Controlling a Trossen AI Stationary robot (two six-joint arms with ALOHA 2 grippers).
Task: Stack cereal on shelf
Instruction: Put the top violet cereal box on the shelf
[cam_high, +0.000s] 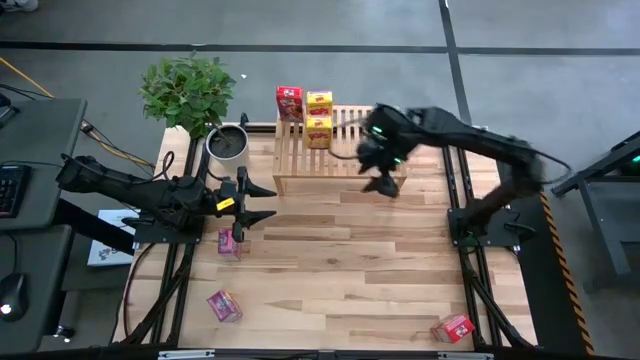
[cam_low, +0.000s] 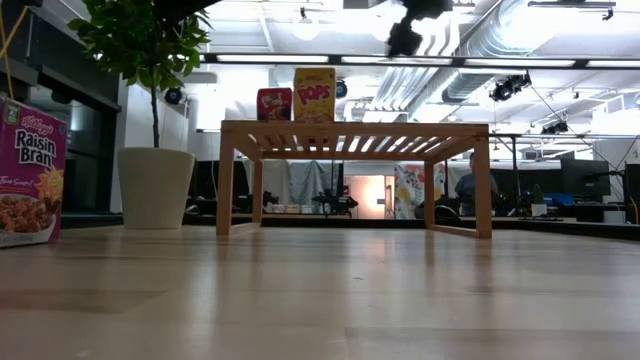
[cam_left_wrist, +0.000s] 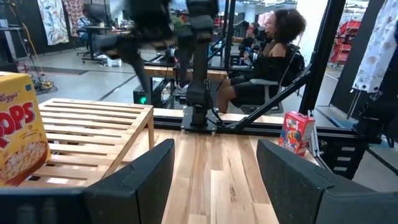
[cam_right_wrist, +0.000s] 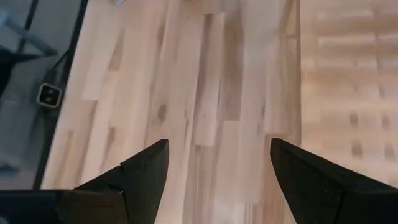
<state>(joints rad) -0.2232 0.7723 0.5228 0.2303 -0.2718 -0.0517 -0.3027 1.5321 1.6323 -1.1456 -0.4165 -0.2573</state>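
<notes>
The slatted wooden shelf (cam_high: 345, 150) stands at the table's far middle. On its left part stand a red cereal box (cam_high: 290, 102) and two yellow ones (cam_high: 319, 100) (cam_high: 318, 131). Two pink boxes (cam_high: 229, 243) (cam_high: 224, 305) lie on the table at the left, and a red one (cam_high: 452, 328) lies at the near right. My left gripper (cam_high: 268, 202) is open and empty, level, just near of the shelf's left end, with its fingers pointing toward the table's right. My right gripper (cam_high: 385, 185) is open and empty, raised over the shelf's near right corner and pointing down.
A potted plant (cam_high: 190, 95) in a white pot (cam_high: 228, 143) stands at the far left beside the shelf. The shelf's right half (cam_high: 375, 140) is bare slats. A seated person (cam_left_wrist: 273, 56) is in the room beyond the table's right side.
</notes>
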